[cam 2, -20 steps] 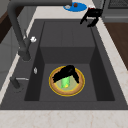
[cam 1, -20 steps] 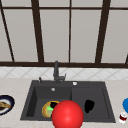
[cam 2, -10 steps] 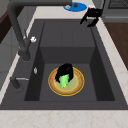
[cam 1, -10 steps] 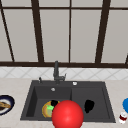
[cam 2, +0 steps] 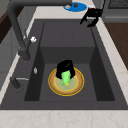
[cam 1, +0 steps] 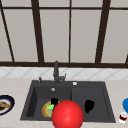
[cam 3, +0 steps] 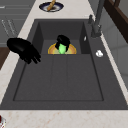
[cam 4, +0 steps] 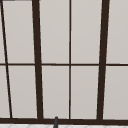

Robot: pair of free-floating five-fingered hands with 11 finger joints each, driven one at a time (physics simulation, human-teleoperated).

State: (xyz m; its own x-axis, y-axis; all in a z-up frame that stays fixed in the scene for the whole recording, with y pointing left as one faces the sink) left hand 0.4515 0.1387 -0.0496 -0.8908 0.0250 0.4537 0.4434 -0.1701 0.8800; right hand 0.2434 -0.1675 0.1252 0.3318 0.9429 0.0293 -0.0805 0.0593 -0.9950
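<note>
- Sink (cam 1: 90,84) with one basin on the left and a flat draining board on the right sits in a pale surface (cam 1: 15,82), with a dark tap (cam 1: 56,71) at its far edge. We see a yellow-rimmed plate (cam 2: 75,86) lying flat on the floor of the basin.
- Left hand (cam 2: 65,68) is low in the basin, right over the plate. Its fingers look curled down and closed on the top of a green thing (cam 2: 65,78), whose lower end reaches to the middle of the plate.
- We cannot tell whether the green thing touches the plate or hangs just above it.
- Right hand (cam 3: 23,50) hangs idle at the near rim of the draining board, well apart from the plate. Its fingers are loose and a little spread, and they hold nothing.
- A large red ball (cam 1: 67,115) stands nearest the front camera and hides part of the plate there.
- A dark dish (cam 3: 51,6) lies on the surface to the left of the sink. A blue plate (cam 2: 75,6) lies on the surface to the right.
- We judge the step in hand to be the grip on the green thing at the plate.
- Any move from here calls for a firm hold and a straight path upward. That path should stay clear of the basin walls and of the tap.
</note>
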